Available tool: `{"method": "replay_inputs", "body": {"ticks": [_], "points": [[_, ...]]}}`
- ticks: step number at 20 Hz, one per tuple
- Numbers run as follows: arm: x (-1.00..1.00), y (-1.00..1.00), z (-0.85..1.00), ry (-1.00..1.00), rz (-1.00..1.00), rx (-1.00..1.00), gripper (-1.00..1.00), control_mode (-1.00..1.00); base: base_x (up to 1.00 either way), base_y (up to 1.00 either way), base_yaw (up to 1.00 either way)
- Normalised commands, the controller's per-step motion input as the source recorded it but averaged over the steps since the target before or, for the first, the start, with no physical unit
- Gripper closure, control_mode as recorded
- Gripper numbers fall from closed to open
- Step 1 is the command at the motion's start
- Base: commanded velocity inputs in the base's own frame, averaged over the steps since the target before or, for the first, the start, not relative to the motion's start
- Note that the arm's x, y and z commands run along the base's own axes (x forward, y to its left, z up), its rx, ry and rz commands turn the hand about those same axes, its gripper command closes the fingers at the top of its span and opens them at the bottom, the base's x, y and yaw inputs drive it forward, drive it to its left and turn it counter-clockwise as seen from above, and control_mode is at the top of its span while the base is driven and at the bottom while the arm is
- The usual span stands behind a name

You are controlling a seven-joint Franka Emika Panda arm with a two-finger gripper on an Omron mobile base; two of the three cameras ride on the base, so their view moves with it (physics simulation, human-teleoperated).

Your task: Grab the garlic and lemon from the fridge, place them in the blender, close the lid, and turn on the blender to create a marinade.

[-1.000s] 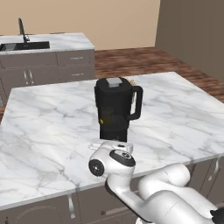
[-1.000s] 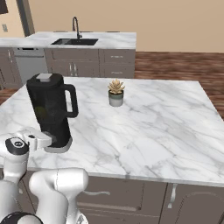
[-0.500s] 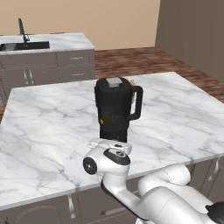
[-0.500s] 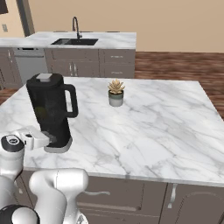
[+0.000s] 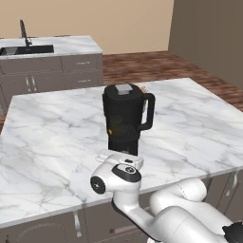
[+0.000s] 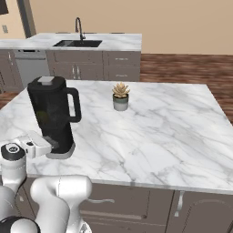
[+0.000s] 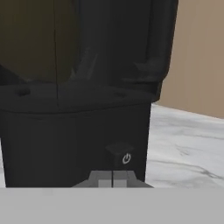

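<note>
The black blender (image 5: 124, 118) stands on the marble island (image 5: 52, 128) with its lid (image 5: 124, 89) seated on the jar. From the right base view the blender (image 6: 54, 113) sits near the island's left front, lid (image 6: 47, 80) on top. A small yellow patch shows through the dark jar wall: the lemon (image 5: 112, 131). The garlic is hidden and the fridge is out of view. My gripper (image 5: 123, 154) is shut, low at the blender's base. In the hand view its joined tips (image 7: 113, 179) sit just below a small power button (image 7: 124, 157) on the base (image 7: 74, 140).
A small potted succulent (image 6: 120, 96) stands on the island behind and right of the blender. A back counter with a sink and tap (image 6: 77, 42) runs along the far wall. The island's front edge (image 6: 136, 179) lies close under my hand.
My hand has shifted slightly in front of the blender's base. The gripper stays shut and the blender has not moved.
</note>
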Motion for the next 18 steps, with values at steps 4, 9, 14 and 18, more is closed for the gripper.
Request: {"method": "replay_inputs", "body": {"ticks": [4, 9, 14, 18], "points": [[0.10, -0.15, 0.00, -0.01, 0.00, 0.02, 1.00, -1.00, 0.00, 0.00, 0.00], [0.35, -0.11, 0.00, 0.00, -0.02, 0.02, 1.00, -1.00, 0.00, 0.00, 0.00], [0.17, 0.00, 0.00, -0.01, 0.01, 0.00, 1.00, -1.00, 0.00, 0.00, 0.00], [-0.05, 0.00, 0.00, -0.01, 0.02, 0.00, 1.00, -1.00, 0.00, 0.00, 0.00]]}}
